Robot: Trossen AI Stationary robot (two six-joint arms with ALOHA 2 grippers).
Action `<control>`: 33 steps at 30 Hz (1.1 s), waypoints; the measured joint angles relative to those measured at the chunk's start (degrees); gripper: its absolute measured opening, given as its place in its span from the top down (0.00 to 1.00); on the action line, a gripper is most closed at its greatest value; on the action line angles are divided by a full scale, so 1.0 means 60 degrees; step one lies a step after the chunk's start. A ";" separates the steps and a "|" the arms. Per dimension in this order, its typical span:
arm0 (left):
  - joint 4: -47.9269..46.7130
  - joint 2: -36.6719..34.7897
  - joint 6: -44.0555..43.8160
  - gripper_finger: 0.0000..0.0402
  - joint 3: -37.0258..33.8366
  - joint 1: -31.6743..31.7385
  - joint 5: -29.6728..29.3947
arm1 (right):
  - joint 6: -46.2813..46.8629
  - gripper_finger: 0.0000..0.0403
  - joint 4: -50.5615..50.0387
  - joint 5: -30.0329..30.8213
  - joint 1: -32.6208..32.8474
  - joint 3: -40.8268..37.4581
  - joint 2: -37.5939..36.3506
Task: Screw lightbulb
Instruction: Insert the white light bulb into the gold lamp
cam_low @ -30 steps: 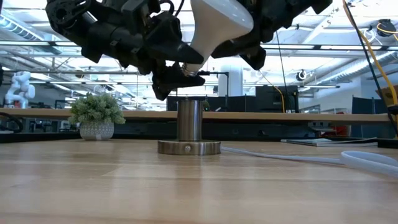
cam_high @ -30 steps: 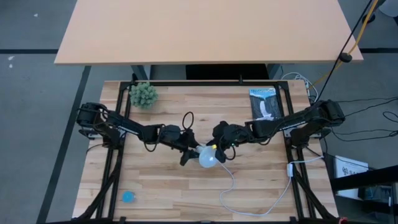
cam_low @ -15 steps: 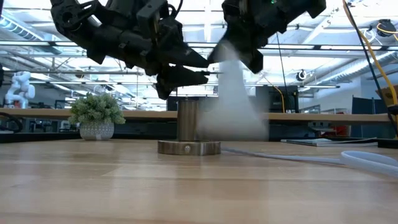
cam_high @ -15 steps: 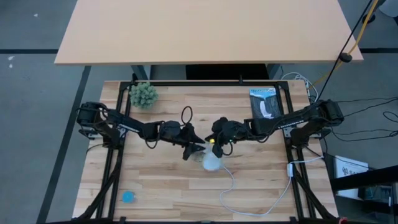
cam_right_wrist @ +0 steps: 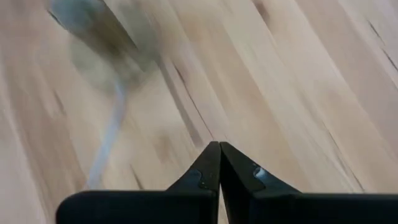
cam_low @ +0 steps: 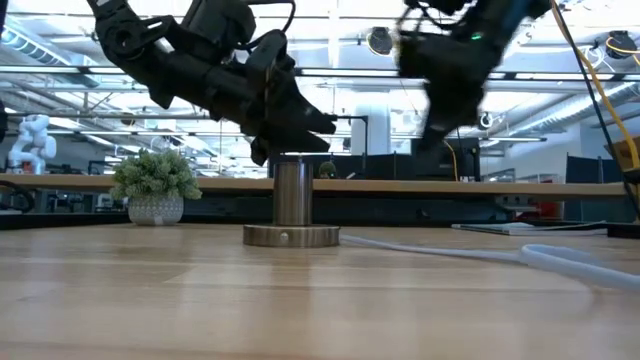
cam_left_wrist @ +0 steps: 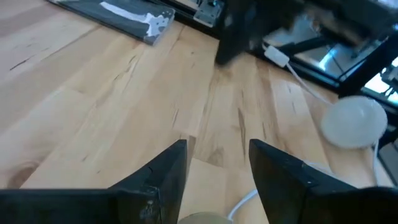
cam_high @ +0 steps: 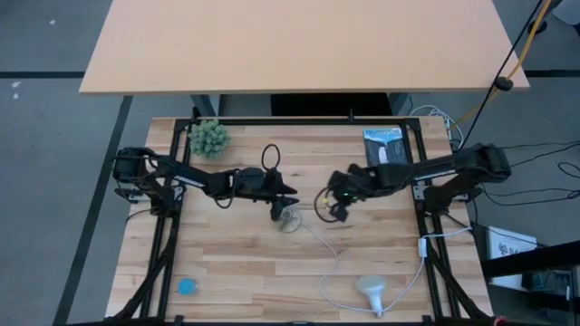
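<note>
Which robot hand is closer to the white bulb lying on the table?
Right. The right gripper hangs over mid-table, up from the bulb near the front edge. The left gripper sits farther off, by the socket.

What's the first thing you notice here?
The white lightbulb lies on its side near the table's front edge, far from both arms. The left gripper hangs open above the silvery socket mid-table, while the right gripper, shut and empty, sits just beside it.
</note>
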 joint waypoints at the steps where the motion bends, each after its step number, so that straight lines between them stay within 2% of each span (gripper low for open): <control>1: -0.0055 0.0000 0.0069 0.56 0.0000 0.0000 0.0000 | 0.0275 1.00 -0.0617 0.0036 0.0058 0.0000 -0.0278; 4: -0.0252 0.0000 0.0128 0.56 0.0000 0.0007 -0.0091 | 0.1225 1.00 -0.2081 0.0338 0.0404 0.0000 -0.1238; 9: -0.0484 0.0000 0.0132 0.56 -0.0004 0.0011 -0.0166 | 0.3254 1.00 -0.3604 0.0775 0.1275 0.0000 -0.2647; 15: -0.0744 0.0000 0.0062 0.56 -0.0004 0.0007 -0.0166 | 0.6232 1.00 -0.5041 0.0771 0.3023 0.0000 -0.3373; 22: -0.1285 0.0000 0.0051 0.56 -0.0004 -0.0104 -0.0170 | 0.9378 1.00 -0.5067 0.0722 0.5084 0.0000 -0.3083; 28: -0.1331 0.0003 0.0307 0.56 -0.0007 0.0028 -0.0152 | 1.1903 1.00 -0.4574 0.0471 0.6712 0.0000 -0.2271; 33: -0.1467 0.0004 0.0560 0.56 -0.0007 0.0087 0.0561 | 1.3877 1.00 -0.3608 0.0156 0.7955 0.0202 -0.1218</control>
